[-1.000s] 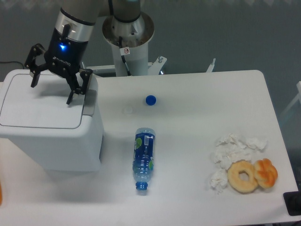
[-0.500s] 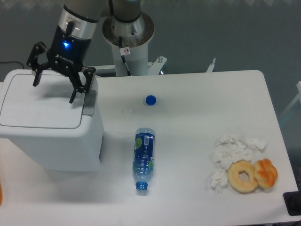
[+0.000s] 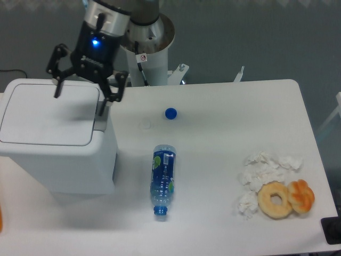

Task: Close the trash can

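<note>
**Inspector:** Since the earlier frames, the gripper has risen and shifted toward the upper right; it now hangs over the back right corner of the trash can, fingers spread wide, pinching nothing.

**Clerk:** And the trash can itself?

**Inspector:** It fills the left of the frame, its left wall cut by the edge. The lid lies flat across the top and looks closed, though I judge that from above only.

**Clerk:** What could go wrong from here?

**Inspector:** If the lid is not fully seated, it may lift again once the arm is clear. One fingertip hangs close by the grey latch on the right side; a careless sideways pass could catch it and jog the can or lift the lid.

**Clerk:** Anything near enough to be struck?

**Inspector:** The bottle lies at centre and the blue cap above it, both apart from the can. The tissues and the doughnut sit at the lower right, well clear.

**Clerk:** What can you not make out?

**Inspector:** Whether the latch has engaged, and any gap under the lid rim. The gripper's height above the lid is also uncertain.
</note>
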Controlling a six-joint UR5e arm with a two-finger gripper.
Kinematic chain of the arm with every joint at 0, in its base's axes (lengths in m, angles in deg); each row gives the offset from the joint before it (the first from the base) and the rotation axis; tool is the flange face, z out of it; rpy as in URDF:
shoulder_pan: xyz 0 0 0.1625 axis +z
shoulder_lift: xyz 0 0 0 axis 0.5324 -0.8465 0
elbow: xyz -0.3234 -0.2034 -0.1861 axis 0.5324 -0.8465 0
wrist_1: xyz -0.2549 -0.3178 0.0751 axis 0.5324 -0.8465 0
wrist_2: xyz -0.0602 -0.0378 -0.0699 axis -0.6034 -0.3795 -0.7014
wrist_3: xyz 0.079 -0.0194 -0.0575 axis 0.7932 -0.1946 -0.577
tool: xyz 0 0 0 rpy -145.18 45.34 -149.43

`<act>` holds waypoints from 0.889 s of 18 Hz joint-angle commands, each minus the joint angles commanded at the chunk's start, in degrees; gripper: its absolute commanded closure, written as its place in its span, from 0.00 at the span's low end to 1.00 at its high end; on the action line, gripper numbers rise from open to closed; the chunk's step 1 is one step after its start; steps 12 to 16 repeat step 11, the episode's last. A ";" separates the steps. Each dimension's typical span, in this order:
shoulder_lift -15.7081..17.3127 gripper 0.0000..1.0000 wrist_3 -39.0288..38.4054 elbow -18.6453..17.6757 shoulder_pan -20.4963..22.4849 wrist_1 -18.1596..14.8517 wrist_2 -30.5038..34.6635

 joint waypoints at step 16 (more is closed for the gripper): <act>-2.20 0.00 26.31 0.09 3.61 -0.09 16.01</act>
